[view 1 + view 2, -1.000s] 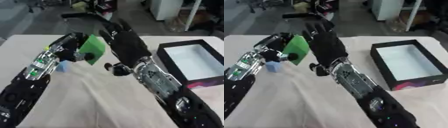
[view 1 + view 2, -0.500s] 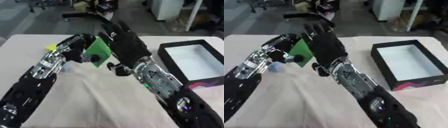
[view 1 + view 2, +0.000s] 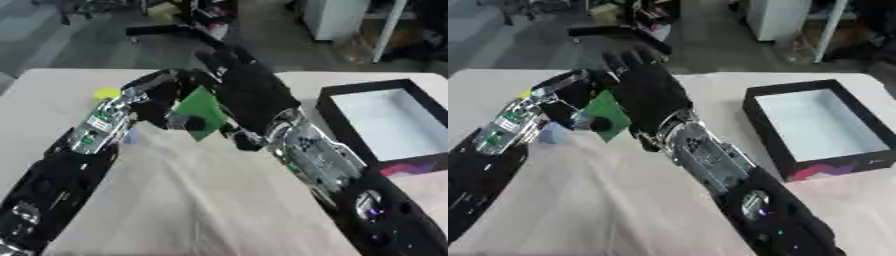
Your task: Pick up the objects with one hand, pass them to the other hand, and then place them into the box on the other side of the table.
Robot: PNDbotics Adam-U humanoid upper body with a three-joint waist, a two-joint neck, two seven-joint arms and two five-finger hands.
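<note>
Left hand (image 3: pixel 162 102) pinches green block (image 3: pixel 203 113) against spread right hand (image 3: pixel 249 92). A pale-blue object (image 3: pixel 555 133) is beneath the left hand. Beige tablecloth (image 3: pixel 192 200); black box (image 3: pixel 815 125) beyond the right hand.

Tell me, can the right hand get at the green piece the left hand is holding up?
Probably yes. The right hand is open right beside the green piece, which the left hand holds above the table, and nothing stands between them.
</note>
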